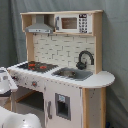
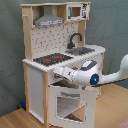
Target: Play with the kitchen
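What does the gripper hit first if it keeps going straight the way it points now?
Probably the kitchen itself. In the second exterior view the arm's end points toward that view's left, at the front panel under the hob, just above the open oven door. Depth is unclear, so contact may already be made.

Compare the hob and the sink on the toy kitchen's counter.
The hob is flat, black with red rings; the sink is a grey sunken basin. A black faucet stands behind the sink; a grey hood hangs above the hob. Both sit in the same white counter.
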`<state>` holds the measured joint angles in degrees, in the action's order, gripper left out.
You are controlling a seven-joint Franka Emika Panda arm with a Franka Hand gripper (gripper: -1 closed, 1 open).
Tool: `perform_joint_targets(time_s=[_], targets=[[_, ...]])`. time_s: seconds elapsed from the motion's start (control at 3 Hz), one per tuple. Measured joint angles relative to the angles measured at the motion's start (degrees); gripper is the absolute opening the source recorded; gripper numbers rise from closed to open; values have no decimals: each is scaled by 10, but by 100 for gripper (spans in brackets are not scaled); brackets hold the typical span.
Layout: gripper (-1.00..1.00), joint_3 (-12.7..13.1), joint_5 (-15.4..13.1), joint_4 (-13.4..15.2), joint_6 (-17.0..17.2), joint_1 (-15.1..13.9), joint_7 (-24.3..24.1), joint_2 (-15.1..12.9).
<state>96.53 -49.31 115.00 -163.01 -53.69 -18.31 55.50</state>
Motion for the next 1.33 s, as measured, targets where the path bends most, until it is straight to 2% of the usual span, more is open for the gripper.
perform_joint_targets(time_s=[0.67, 1.0, 1.33], targets=[[-100, 3, 57, 2, 6, 0, -95, -1], [100, 3, 57, 2, 6, -1, -95, -1], [100, 3, 57, 2, 7, -3, -100, -1]])
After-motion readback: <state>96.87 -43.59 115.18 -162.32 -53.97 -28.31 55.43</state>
